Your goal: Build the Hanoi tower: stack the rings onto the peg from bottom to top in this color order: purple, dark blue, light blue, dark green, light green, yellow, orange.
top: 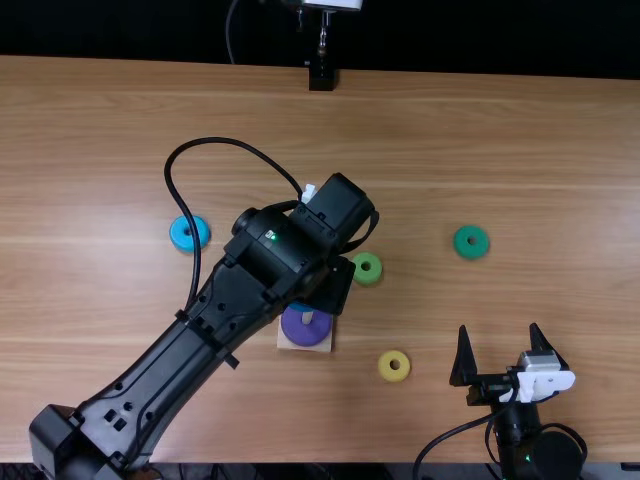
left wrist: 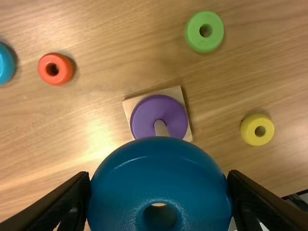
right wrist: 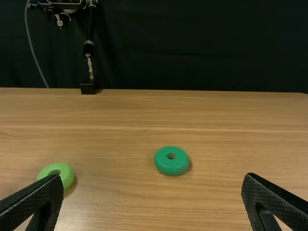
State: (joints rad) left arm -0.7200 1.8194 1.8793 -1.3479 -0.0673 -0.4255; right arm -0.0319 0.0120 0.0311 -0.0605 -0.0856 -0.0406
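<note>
My left gripper (top: 328,288) is over the peg base in the top view. In the left wrist view the left gripper (left wrist: 159,192) is shut on the dark blue ring (left wrist: 159,178), held above the purple ring (left wrist: 149,115). That purple ring lies around the wooden peg (left wrist: 161,128) on its square base (left wrist: 173,91). My right gripper (top: 503,350) stands open near the table's front edge; in the right wrist view the right gripper (right wrist: 153,192) holds nothing. Loose on the table are the light blue ring (top: 178,234), dark green ring (top: 461,242), light green ring (top: 357,268), yellow ring (top: 384,367) and orange ring (left wrist: 42,69).
The left arm crosses the table (top: 540,150) diagonally from the near left, with a looping black cable (top: 176,190). A small black stand (top: 321,77) is at the far edge. The yellow ring lies between the peg base and my right gripper.
</note>
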